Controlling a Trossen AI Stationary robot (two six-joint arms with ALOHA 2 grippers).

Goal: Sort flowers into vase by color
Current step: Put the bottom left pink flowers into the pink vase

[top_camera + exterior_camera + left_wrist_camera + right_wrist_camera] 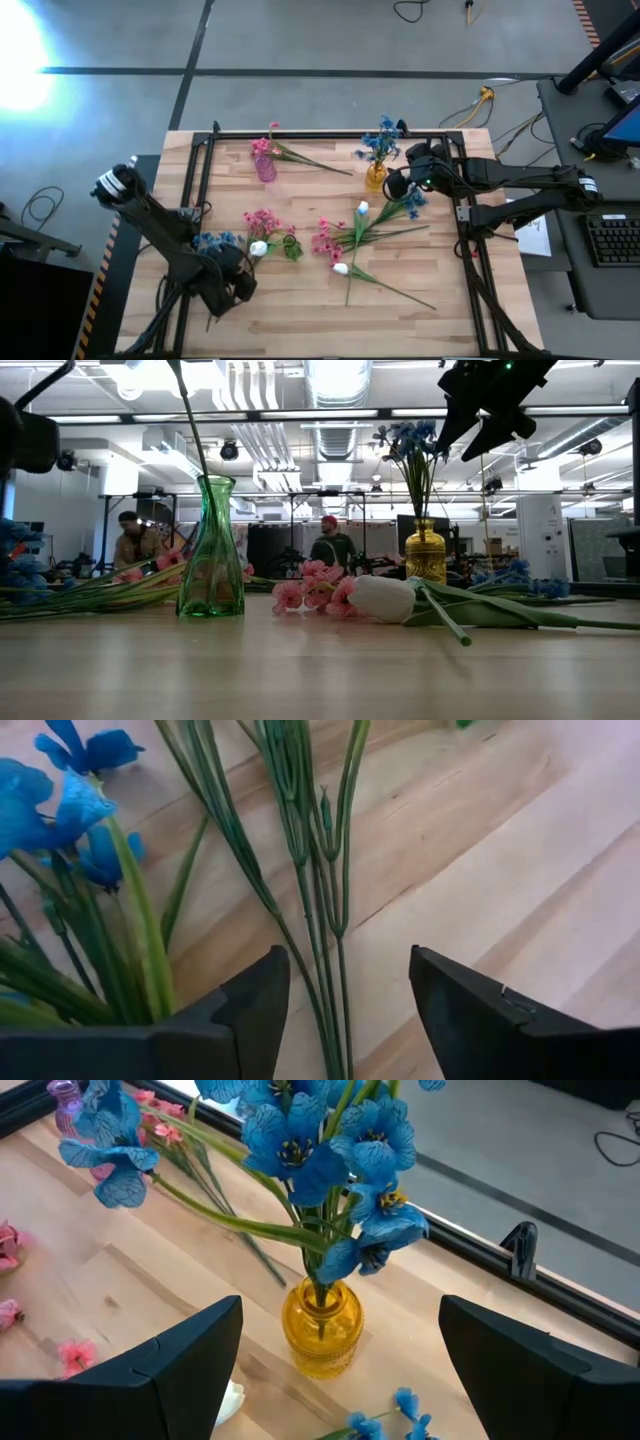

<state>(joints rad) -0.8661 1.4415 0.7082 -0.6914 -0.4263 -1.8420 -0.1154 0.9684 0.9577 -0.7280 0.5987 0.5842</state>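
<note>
Wooden table [300, 310] holds flowers [345, 235] (no readable writing); both arms' jaws stand released, grasping nothing.

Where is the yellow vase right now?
In the high view the yellow vase stands near the table's far edge, right of centre, holding blue flowers. The right gripper is just beside it.

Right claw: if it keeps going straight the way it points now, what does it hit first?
Most likely the yellow vase with the blue flowers. The right claw is open with the vase centred between its fingers, ahead of them. Depth is unclear; the overhanging blossoms might brush it first.
</note>
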